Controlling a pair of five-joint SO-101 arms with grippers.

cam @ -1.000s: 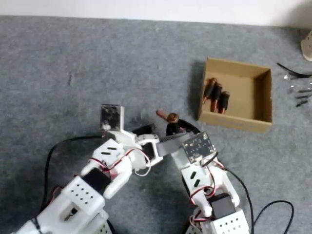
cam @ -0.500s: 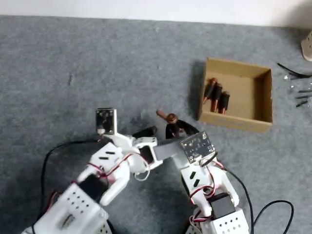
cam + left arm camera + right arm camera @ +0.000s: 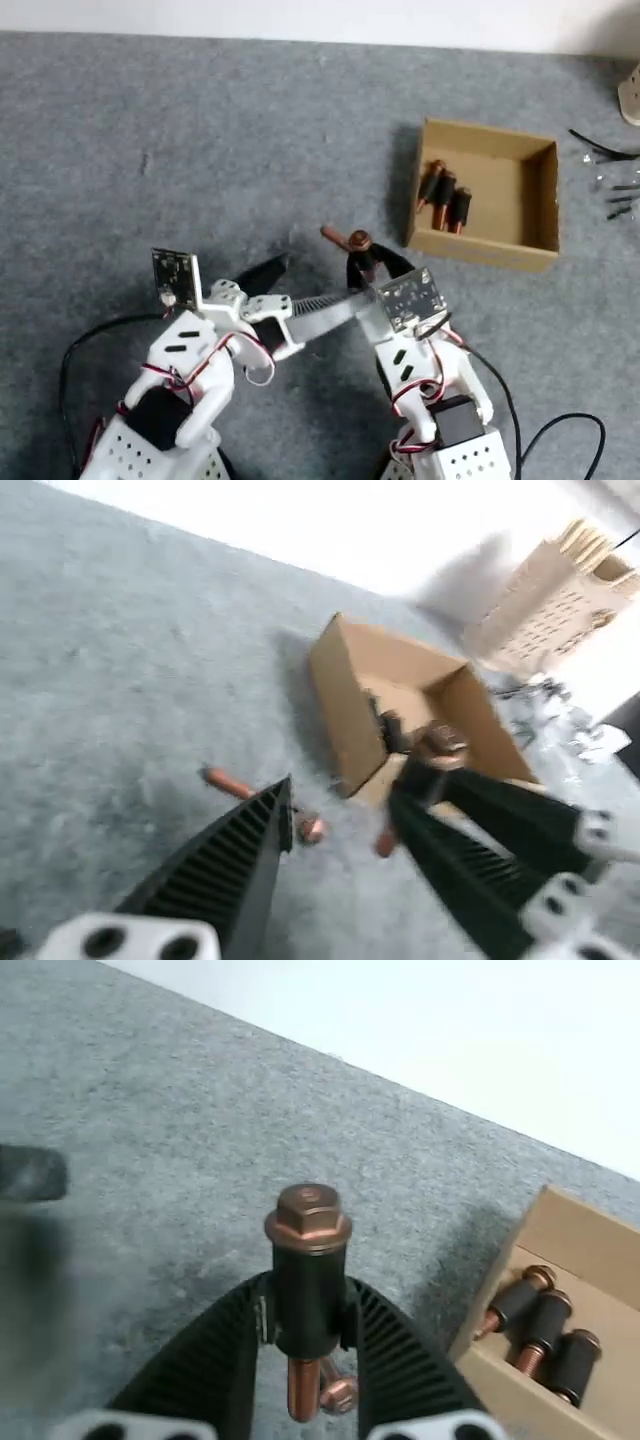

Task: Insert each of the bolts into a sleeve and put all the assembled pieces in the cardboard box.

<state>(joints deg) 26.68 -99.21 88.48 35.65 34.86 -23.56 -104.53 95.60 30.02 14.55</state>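
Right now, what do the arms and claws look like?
The left arm and right arm have white shells with black slots, red and white wires at the joints, and black cables trailing. A circuit board sits on each wrist. The left claw and right claw have black, ribbed, tapering fingers.

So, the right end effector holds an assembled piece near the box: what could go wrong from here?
The right end effector grips only the sleeve; its bolt could slide out if tipped over the box. The loose bolt lies just under it, so a low move may knock it away. The open left end effector is close; the arms might collide.
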